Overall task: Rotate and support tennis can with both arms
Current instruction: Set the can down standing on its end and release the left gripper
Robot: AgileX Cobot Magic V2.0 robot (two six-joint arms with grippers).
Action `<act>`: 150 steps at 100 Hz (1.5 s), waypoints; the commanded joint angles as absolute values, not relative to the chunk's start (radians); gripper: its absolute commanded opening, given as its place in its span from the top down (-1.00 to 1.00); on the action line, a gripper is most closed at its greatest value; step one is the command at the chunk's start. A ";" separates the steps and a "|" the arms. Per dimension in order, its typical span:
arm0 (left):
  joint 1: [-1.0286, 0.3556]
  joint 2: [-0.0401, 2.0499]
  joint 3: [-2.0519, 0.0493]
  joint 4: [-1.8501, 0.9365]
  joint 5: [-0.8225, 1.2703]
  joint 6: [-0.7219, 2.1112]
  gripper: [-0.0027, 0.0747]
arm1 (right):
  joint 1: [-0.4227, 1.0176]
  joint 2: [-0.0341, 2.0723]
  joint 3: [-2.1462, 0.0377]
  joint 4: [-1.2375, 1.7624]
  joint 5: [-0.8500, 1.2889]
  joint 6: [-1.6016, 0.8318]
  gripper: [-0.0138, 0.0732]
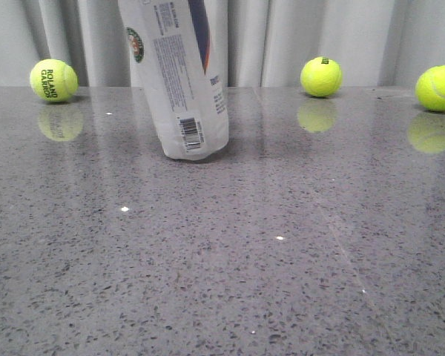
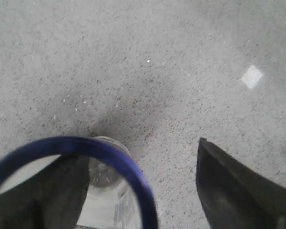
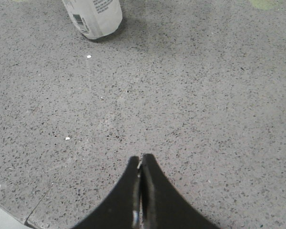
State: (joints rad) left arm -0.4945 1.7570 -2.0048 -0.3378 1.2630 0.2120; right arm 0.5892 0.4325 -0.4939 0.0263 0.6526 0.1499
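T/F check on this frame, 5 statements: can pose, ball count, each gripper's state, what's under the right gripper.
1. The tennis can stands on the table, leaning. True.
2. Two tennis balls show in the front view. False: three, one at the left, one right of the can, one at the right edge.
3. The right gripper has its fingers together. True.
4. The right gripper is touching the can. False: it is over bare table, apart from the can.
5. The left gripper is shut tight. False: its fingers are apart, with the can's blue rim by one of them.
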 commanded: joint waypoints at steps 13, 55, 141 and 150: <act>-0.503 1.711 -2.076 -0.395 1.277 0.203 -0.27 | 0.584 0.436 -0.521 0.009 0.590 0.146 0.84; -0.503 1.669 -2.080 -0.447 1.194 0.209 -0.23 | 0.584 0.436 -0.521 0.007 0.590 0.146 0.84; -0.503 1.140 -1.410 -0.404 0.689 0.211 0.98 | 0.584 0.436 -0.521 0.007 0.593 0.146 0.84; -0.503 1.079 -1.311 -0.402 0.630 0.213 0.98 | 0.584 0.436 -0.521 0.007 0.593 0.146 0.84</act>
State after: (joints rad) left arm -0.4945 1.1525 -1.3561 -0.3822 0.7577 0.2120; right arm 0.5892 0.4325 -0.4939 0.0224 0.6596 0.1499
